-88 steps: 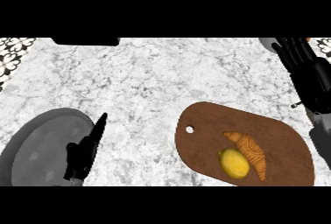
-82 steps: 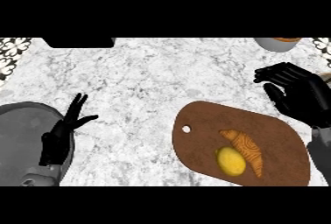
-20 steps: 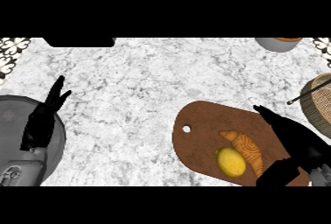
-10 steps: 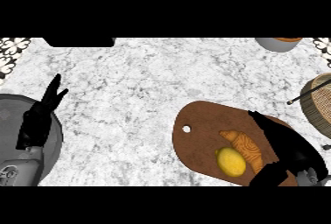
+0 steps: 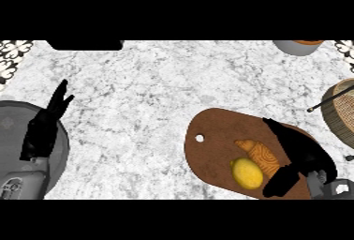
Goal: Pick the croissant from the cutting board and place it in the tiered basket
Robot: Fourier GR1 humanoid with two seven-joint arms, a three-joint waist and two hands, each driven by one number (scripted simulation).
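On the brown cutting board [image 5: 214,126] lies a golden croissant [image 5: 257,153], with a yellow lemon [image 5: 247,172] just below and left of it. My right hand [image 5: 298,154] lies over the board's right half, fingers stretched along the croissant's right side and thumb down beside the lemon; the croissant still rests flat on the board. The tiered basket [image 5: 342,114] shows as a woven rim at the right edge. My left hand [image 5: 45,126] rests open at the left, fingers pointing up.
A round grey plate [image 5: 14,123] sits under the left hand at the left edge. A grey cup with an orange rim [image 5: 298,46] stands at the back right, and a black object [image 5: 85,45] at the back left.
My right hand has slid left and lower onto the board, closing in on the croissant's right side. The left hand has barely moved.
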